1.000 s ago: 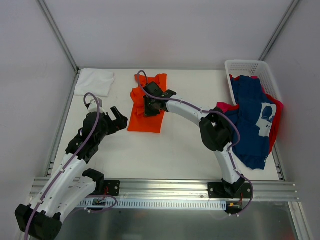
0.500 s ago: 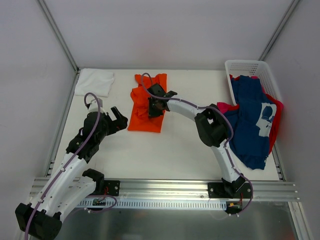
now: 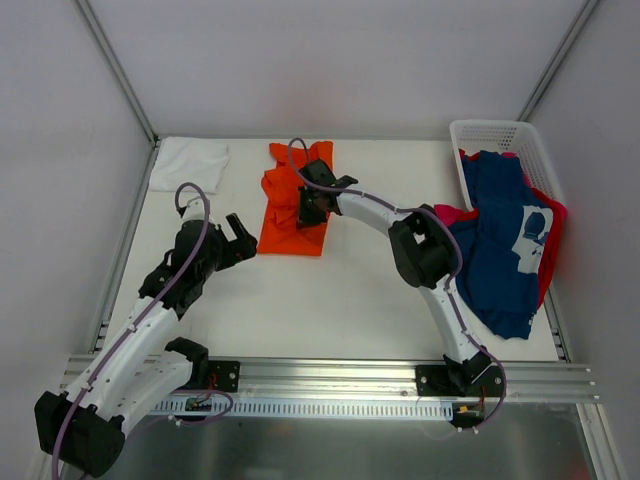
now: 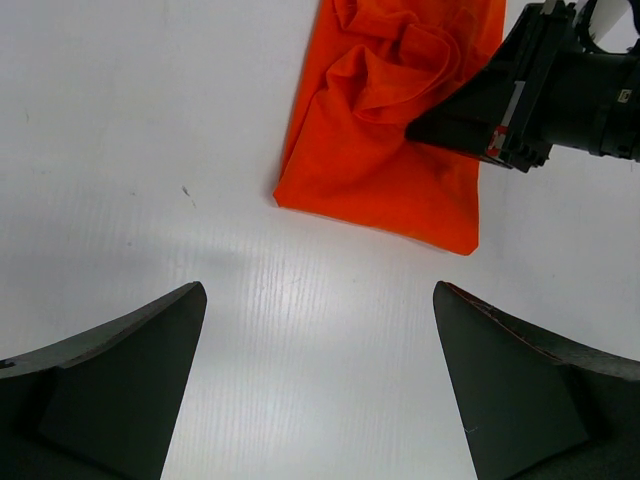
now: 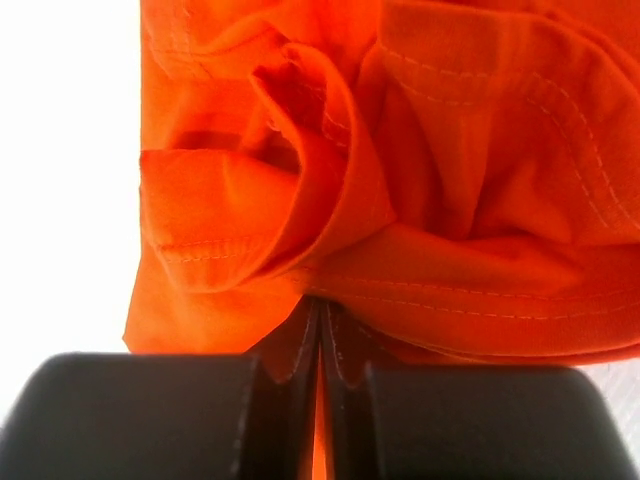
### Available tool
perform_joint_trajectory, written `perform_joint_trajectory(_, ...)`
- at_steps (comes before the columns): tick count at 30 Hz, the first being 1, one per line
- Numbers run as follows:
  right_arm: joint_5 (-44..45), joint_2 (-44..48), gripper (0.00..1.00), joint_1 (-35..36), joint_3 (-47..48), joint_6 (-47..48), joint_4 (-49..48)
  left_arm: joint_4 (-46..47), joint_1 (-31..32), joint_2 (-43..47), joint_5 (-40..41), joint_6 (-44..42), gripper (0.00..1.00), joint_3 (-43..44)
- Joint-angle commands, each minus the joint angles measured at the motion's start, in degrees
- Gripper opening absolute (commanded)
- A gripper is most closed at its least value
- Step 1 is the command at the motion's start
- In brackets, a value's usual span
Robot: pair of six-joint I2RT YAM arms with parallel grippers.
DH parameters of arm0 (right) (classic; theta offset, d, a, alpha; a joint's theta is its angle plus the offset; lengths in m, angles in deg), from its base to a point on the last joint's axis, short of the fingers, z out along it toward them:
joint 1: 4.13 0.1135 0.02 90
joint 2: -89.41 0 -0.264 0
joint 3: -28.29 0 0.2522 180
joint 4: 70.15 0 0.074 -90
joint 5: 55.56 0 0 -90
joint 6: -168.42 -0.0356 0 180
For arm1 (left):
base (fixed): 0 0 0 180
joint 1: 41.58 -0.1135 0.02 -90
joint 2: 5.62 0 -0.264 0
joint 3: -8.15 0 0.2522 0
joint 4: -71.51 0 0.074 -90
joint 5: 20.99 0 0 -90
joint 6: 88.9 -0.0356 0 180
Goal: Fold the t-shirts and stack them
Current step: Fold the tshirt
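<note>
1. Position of orange t-shirt (image 3: 293, 205): on the table (image 3: 340, 300), near the far edge and left of centre. It lies as a long narrow bundle running from far to near. The far half is bunched and creased, and the near end lies flat.
2. State of right gripper (image 3: 308, 208): the arm reaches from the near right corner across to the right side of the orange t-shirt. The fingers are clenched on a rumpled fold of the cloth. The wrist view shows a thin sliver of orange between the two pads.
3. State of left gripper (image 3: 238, 240): the jaws are spread wide and grasp nothing. It hangs over bare table just beside the near left corner of the orange t-shirt, apart from the cloth.
4. Position of white t-shirt (image 3: 188, 163): folded flat in the far left corner, well apart from both grippers.
5. Position of navy t-shirt (image 3: 505, 240): unfolded, white print showing. It is draped out of the white lattice basket (image 3: 490, 130) in the far right corner and spills onto the table along the right edge.
6. Position of pink-red t-shirt (image 3: 452, 213): mostly under the navy t-shirt, showing at that shirt's left and right sides.
</note>
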Motion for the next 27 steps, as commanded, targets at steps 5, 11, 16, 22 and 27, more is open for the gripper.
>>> perform_joint_trajectory(5, 2.12, -3.51, 0.15, -0.46, 10.96, 1.53, -0.76, 0.27, -0.47, -1.63, 1.45, 0.72, 0.99, 1.35)
perform_joint_trajectory(11, 3.97, -9.83, 0.54, -2.65, 18.97, 0.12, -4.71, 0.19, -0.47, -0.85, 1.27, -0.07, 0.99, 0.82)
perform_joint_trajectory(16, 9.24, -9.41, 0.91, -3.97, 21.97, 3.63, -10.34, 0.19, -0.47, -0.32, 1.18, -0.51, 0.99, -0.23)
perform_joint_trajectory(22, 12.94, 4.19, 0.96, -4.24, 8.68, 9.35, -14.53, 0.36, -0.47, 0.39, 1.54, -0.25, 0.99, -1.11)
perform_joint_trajectory(27, 13.12, 22.64, 0.98, -2.83, -4.74, 10.93, -20.72, 0.8, -0.39, -1.28, -0.22, 0.98, 0.99, -1.02)
